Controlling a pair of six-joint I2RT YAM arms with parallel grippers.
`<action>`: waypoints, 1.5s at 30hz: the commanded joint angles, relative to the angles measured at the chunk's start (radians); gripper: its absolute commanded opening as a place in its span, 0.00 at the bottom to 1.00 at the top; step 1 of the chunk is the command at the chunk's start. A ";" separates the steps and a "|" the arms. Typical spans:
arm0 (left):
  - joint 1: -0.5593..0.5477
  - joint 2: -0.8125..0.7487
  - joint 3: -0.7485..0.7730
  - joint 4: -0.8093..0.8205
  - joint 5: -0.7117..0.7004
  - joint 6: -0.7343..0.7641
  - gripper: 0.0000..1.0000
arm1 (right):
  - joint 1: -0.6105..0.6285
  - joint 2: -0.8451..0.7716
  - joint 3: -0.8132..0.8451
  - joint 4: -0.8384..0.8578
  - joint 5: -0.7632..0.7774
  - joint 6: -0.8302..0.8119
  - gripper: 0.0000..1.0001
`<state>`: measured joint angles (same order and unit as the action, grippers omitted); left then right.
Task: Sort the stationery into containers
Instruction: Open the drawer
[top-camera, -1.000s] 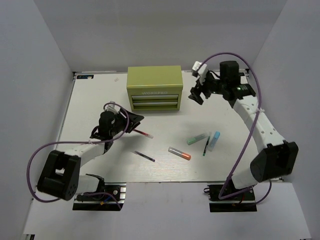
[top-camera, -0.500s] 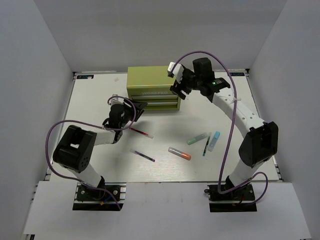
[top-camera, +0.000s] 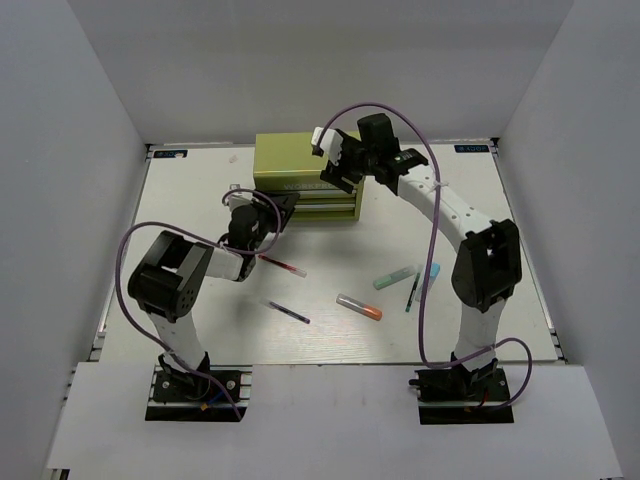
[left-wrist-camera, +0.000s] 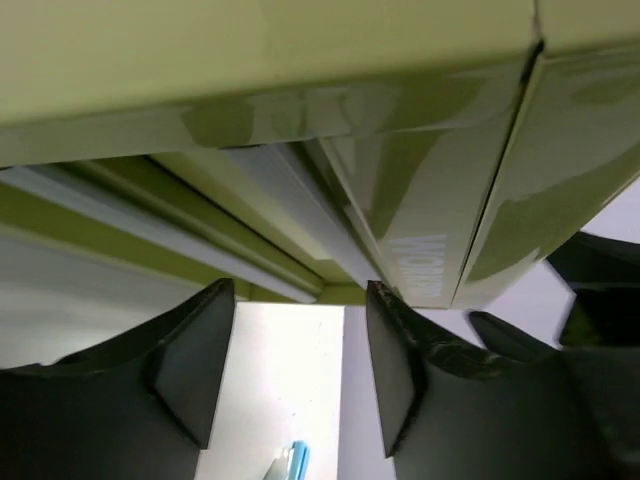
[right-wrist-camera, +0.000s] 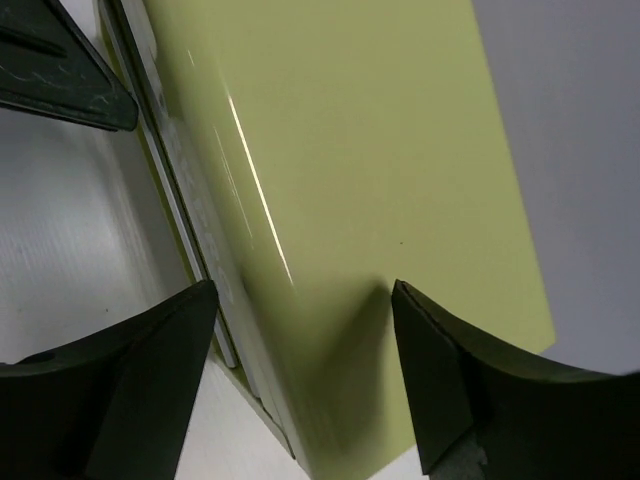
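From above, the chest (top-camera: 290, 155) stands far on the table (top-camera: 180, 290), drawers (top-camera: 300, 208) seemingly shut, pens (top-camera: 283, 266) loose in front; the left wrist view shows the left gripper (left-wrist-camera: 298, 310) open at its front corner, the right wrist view the right gripper (right-wrist-camera: 302, 310) open above its top; smooth metal drawers likely slide stiffly, best hooked at the pale lip.

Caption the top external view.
Left gripper and right gripper at the olive tool chest; stationery lies loose on the table.

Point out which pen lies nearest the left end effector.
The thin red-dark pen, lying just beside the left end effector. The purple pen lies farther off, and the rest sit well to the right.
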<state>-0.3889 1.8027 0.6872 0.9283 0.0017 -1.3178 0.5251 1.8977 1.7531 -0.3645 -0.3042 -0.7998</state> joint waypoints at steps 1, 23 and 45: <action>-0.021 0.027 0.028 0.099 -0.034 -0.017 0.63 | -0.004 0.029 0.077 -0.013 0.046 -0.015 0.74; -0.102 0.122 -0.028 0.414 -0.175 -0.046 0.59 | -0.005 0.074 0.063 -0.063 0.070 -0.003 0.59; -0.111 0.221 0.106 0.293 -0.253 -0.077 0.61 | -0.010 0.077 0.063 -0.063 0.096 0.004 0.59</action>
<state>-0.5114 2.0197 0.7498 1.2594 -0.2043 -1.3956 0.5308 1.9411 1.8141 -0.4229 -0.2680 -0.8108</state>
